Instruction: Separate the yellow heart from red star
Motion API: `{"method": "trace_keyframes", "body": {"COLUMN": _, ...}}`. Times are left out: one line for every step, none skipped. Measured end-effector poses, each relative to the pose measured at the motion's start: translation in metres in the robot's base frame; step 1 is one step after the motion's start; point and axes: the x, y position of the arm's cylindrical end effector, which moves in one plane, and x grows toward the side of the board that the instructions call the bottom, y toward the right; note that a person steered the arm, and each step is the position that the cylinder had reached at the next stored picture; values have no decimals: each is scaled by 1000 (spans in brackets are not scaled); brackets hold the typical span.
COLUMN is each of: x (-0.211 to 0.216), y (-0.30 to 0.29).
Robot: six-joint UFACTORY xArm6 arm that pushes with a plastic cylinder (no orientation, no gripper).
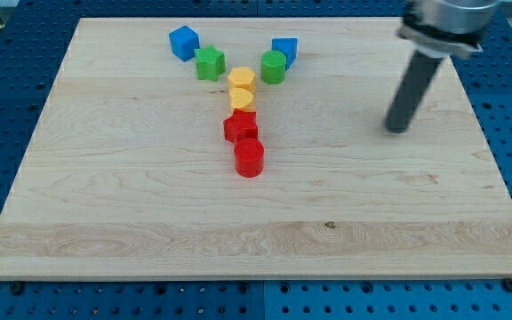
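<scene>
The yellow heart point(242, 99) lies near the board's middle top, touching the red star point(240, 126) just below it. A yellow hexagon block point(241, 80) sits directly above the heart. A red cylinder point(249, 157) sits just below the star. My tip point(398, 130) rests on the board far to the right of this column, well apart from every block.
A green star-like block point(210, 64) and a blue cube point(184, 42) lie up-left of the column. A green cylinder point(273, 67) and a blue block point(284, 50) lie up-right. The wooden board point(105, 222) sits on a blue perforated table.
</scene>
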Motion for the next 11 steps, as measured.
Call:
{"method": "trace_keyframes", "body": {"x": 0, "y": -16}}
{"method": "trace_keyframes", "body": {"x": -6, "y": -43}}
{"method": "trace_keyframes", "body": {"x": -8, "y": -68}}
{"method": "trace_keyframes", "body": {"x": -10, "y": -80}}
{"method": "trace_keyframes", "body": {"x": -18, "y": -101}}
{"method": "trace_keyframes", "body": {"x": -18, "y": -115}}
{"method": "trace_keyframes", "body": {"x": -18, "y": -151}}
{"method": "trace_keyframes", "body": {"x": -18, "y": -164}}
{"method": "trace_keyframes", "body": {"x": -20, "y": -174}}
{"method": "trace_keyframes", "body": {"x": -38, "y": -187}}
{"method": "trace_keyframes", "body": {"x": -41, "y": -198}}
